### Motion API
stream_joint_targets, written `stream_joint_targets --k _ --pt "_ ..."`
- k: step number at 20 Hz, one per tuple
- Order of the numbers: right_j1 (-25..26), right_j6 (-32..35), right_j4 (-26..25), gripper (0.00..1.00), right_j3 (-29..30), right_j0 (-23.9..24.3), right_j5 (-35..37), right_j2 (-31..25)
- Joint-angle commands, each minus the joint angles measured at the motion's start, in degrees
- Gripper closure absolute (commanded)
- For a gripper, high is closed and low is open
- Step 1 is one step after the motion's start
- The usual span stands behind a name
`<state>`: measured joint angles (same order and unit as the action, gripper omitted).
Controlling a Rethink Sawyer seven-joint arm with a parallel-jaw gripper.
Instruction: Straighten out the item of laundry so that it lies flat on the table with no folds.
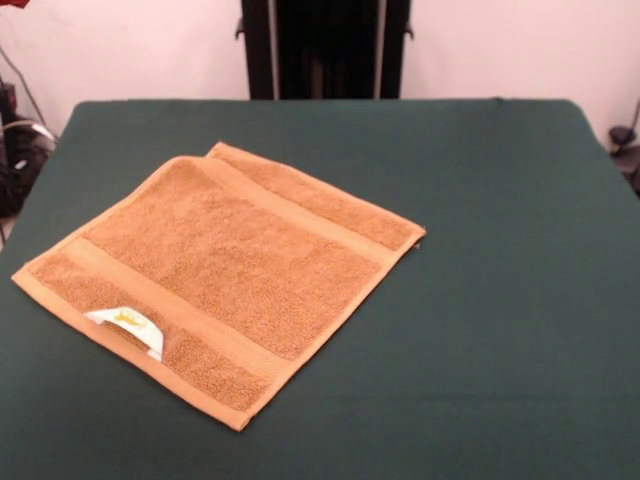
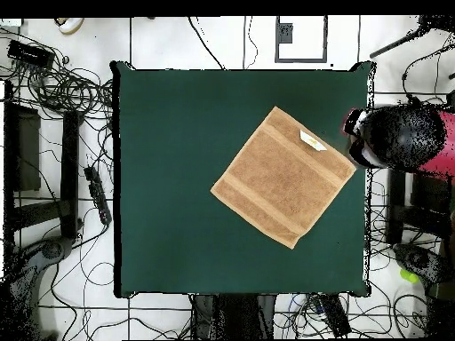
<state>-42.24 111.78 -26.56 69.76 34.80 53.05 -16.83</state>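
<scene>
Gripper [image 2: 355, 126] is parked off the tabletop [image 2: 178, 178] edge on the red-black arm [image 2: 400, 138], can't tell if it's open or closed, and the orange towel [image 2: 283, 178] lies flat nearby, white tag [image 2: 312, 140] corner closest.

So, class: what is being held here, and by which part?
Nothing is held: the towel lies free on the table, with nothing gripping it.

Dark green table [image 1: 500, 250], orange-tan towel [image 1: 225, 265] spread flat, turned diamond-wise, white tag [image 1: 130, 325] up.
</scene>
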Motion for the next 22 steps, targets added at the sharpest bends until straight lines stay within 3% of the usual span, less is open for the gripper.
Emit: stream_joint_targets --k 1,8,22 --pt "-1.44 -44.97 -3.62 1.00 4.74 7.50 5.25 -12.09" --pt "2.62 -39.46 -5.67 1.00 4.51 4.61 3.16 -14.10" --pt "5.16 -28.87 -4.61 1.00 5.34 -2.30 -2.63 -10.33"
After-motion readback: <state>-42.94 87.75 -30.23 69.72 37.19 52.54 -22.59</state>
